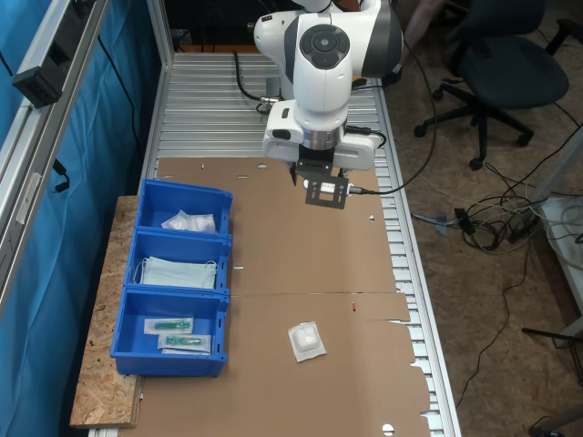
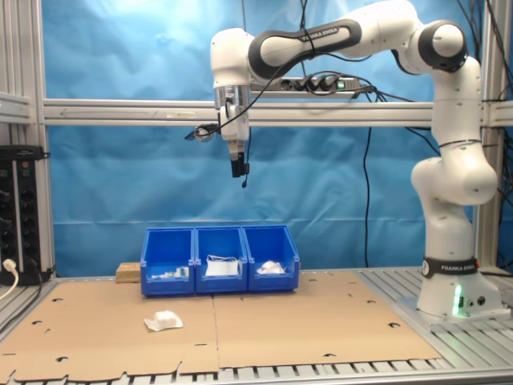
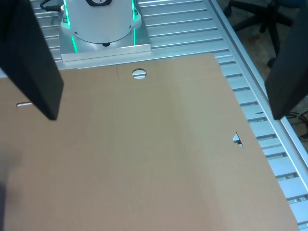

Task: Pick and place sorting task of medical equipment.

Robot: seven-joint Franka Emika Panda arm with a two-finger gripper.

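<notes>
Cardboard sheet point(image 1: 301, 255) covers the slatted metal table point(image 1: 209, 100); taken as the landmark here.

Arm point(image 2: 449, 160) stands on its base just off one end of the sheet, reaching up and over it.

Row of three blue bins point(image 1: 178, 278) sits along one long edge of the sheet. In the first exterior view, the bin nearest the arm's base holds white wrapped packets point(image 1: 189, 221), the middle one pale blue face masks point(image 1: 178, 272), the farthest one flat clear packets with teal pieces point(image 1: 178, 332).

Gripper point(image 1: 325, 193) hangs high above the sheet's middle, well clear of everything. In the wrist view both dark fingers point(image 3: 33, 57) stand far apart with bare cardboard between them: wide open, holding nothing.

White sealed packet point(image 1: 307, 340) lies alone on the sheet toward the end far from the arm's base, near the teal-packet bin but apart from it; also seen in the second exterior view point(image 2: 163, 322), in front of the bins.

Handling judgement: likely very light, the crinkly wrap soft and a bit slick, its flat margins too thin to pinch. Best to come straight down and close across the raised bulge in the middle, gently, so the contents are not crushed. It matches the packets in the bin nearest the base.
</notes>
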